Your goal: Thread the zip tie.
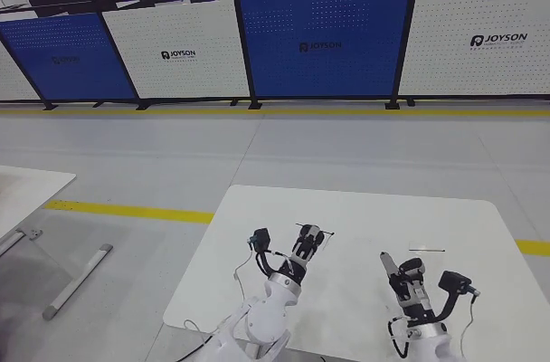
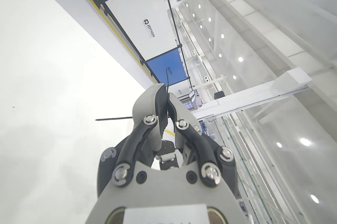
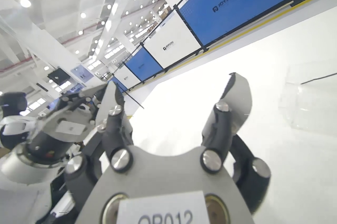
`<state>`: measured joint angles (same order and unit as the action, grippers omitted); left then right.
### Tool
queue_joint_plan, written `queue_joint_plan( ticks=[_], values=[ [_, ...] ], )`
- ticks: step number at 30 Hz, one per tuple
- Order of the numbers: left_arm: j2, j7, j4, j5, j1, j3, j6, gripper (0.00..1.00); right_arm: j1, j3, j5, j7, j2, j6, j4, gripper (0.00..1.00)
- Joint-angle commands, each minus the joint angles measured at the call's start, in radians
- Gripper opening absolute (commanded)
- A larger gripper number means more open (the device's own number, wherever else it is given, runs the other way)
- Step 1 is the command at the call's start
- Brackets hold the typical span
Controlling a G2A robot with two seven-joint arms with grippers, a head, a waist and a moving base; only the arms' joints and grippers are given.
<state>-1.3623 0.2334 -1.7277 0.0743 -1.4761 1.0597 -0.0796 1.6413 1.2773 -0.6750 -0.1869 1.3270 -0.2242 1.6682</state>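
Left end effector (image 1: 311, 238) over the near-middle of the surface (image 1: 365, 213), zip tie (image 2: 114, 118) pinched crosswise at its tips. Right end effector (image 1: 399, 264) to its right, well apart, nearer the front edge. Second zip tie (image 1: 426, 250) flat on the surface, just beyond the right end effector

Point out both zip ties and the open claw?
Thin black held zip tie (image 2: 166, 77): left wrist view, protruding end.
Loose thin black zip tie (image 1: 426, 250): top view, its middle.
Open grey right gripper (image 3: 173, 80): right wrist view, midway between fingertips.
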Motion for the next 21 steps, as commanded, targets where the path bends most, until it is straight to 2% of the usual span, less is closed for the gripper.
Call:
queue_joint_plan(
  ticks=[1, 3, 17, 21],
  values=[
    [-0.001, 0.022, 0.019, 0.009, 0.002, 0.004, -0.001, 0.00, -0.002, -0.002, -0.003, 0.001, 0.000, 0.002, -0.001, 1.00],
    [-0.004, 0.006, 0.031, -0.036, 0.004, 0.001, 0.005, 0.00, -0.002, -0.002, -0.003, 0.001, 0.000, 0.002, -0.001, 1.00],
    [-0.004, 0.006, 0.031, -0.036, 0.004, 0.001, 0.005, 0.00, -0.002, -0.002, -0.003, 0.001, 0.000, 0.002, -0.001, 1.00],
    [-0.005, 0.045, 0.043, -0.034, -0.003, 0.021, -0.003, 0.00, -0.002, -0.002, -0.003, 0.001, 0.000, 0.002, -0.001, 1.00]
  ],
)
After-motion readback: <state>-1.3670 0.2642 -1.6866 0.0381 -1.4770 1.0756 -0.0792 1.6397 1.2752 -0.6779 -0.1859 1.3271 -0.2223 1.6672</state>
